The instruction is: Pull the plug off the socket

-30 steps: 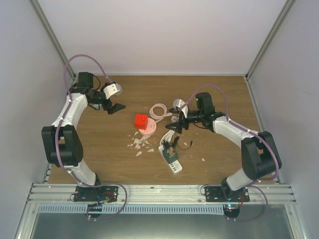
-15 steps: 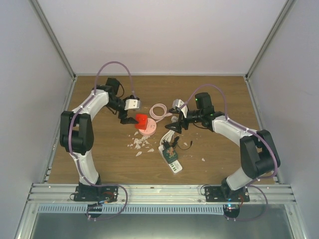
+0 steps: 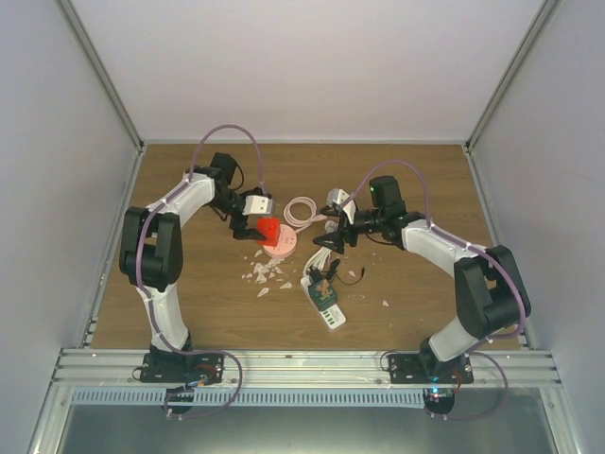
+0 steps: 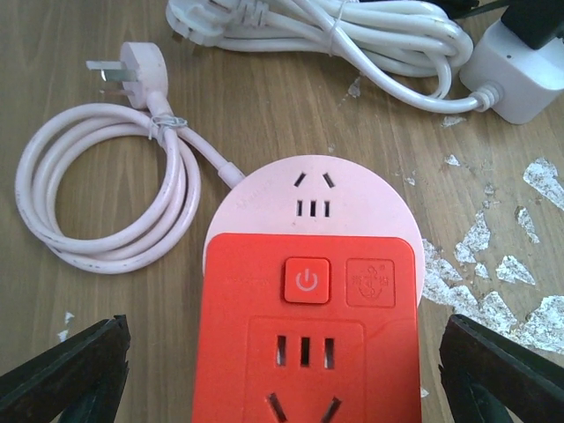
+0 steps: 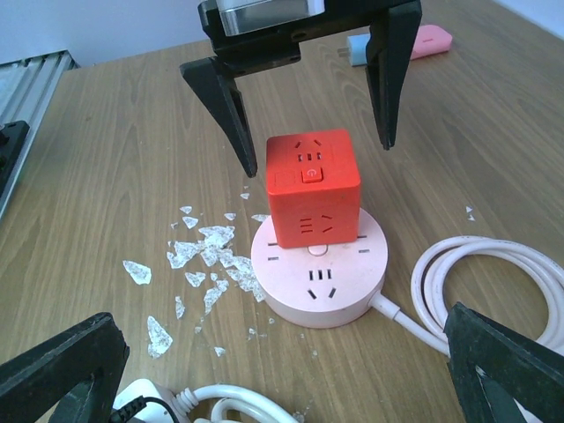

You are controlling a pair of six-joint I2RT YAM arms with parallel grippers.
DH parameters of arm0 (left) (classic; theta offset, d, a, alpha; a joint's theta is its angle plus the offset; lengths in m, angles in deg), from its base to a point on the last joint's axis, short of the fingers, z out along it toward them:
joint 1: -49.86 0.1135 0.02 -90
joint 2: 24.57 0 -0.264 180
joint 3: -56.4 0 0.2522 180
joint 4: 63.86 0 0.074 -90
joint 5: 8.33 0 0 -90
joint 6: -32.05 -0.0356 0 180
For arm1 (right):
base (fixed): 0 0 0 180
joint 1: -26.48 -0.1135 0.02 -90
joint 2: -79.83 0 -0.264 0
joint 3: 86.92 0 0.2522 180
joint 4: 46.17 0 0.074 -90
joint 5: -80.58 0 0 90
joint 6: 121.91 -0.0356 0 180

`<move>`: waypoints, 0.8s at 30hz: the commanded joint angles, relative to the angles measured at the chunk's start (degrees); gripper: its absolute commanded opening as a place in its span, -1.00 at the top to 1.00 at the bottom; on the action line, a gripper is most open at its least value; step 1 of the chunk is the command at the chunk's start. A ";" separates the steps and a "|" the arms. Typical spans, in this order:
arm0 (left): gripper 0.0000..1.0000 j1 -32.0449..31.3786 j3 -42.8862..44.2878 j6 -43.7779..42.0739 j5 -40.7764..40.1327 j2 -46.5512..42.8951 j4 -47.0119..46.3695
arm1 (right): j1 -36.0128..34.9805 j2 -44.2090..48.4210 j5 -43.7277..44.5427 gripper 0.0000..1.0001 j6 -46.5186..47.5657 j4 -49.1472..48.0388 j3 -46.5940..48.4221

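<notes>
While the wooden table [image 3: 189,312] carries it all, you have two arms over it, one job each. Your left gripper [image 3: 255,227] hangs at the red cube plug [image 5: 313,189], jaws wide open, one finger either side, neither touching. I judge it's set there to close on the cube and lift.

Your right gripper [image 3: 329,242] hovers just beside, over the white cables [image 4: 352,35]. Its jaws are also spread and hold nothing. It's likely placed to pin the base, but it isn't on it.

- One white power strip [image 3: 323,305] lies nearer the arm bases, apart from the job.
- One round pink socket [image 5: 322,282] lies flat mid-table, with the one red cube plug seated upright on top, not yet out.
- One pink cord [image 4: 106,194] is coiled and tied beside it, its own end lying free.
- White flakes [image 5: 207,251]: many, uncounted, scattered beside the socket.
</notes>
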 commanded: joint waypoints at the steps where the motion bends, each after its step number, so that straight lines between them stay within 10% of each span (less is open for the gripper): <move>1: -0.90 -0.59 -1.54 -1.85 0.45 0.74 -1.28 | 0.29 -0.80 -0.39 -0.99 1.54 0.28 1.07; 15: -0.14 -1.02 -13.40 -1.64 1.13 -6.72 -7.50 | -3.28 -1.19 -0.10 -0.99 4.72 -2.43 -0.86; 24: 0.01 -0.28 -20.28 -1.48 0.79 -13.01 -8.58 | -8.81 -3.94 3.07 -0.86 5.03 -5.31 0.08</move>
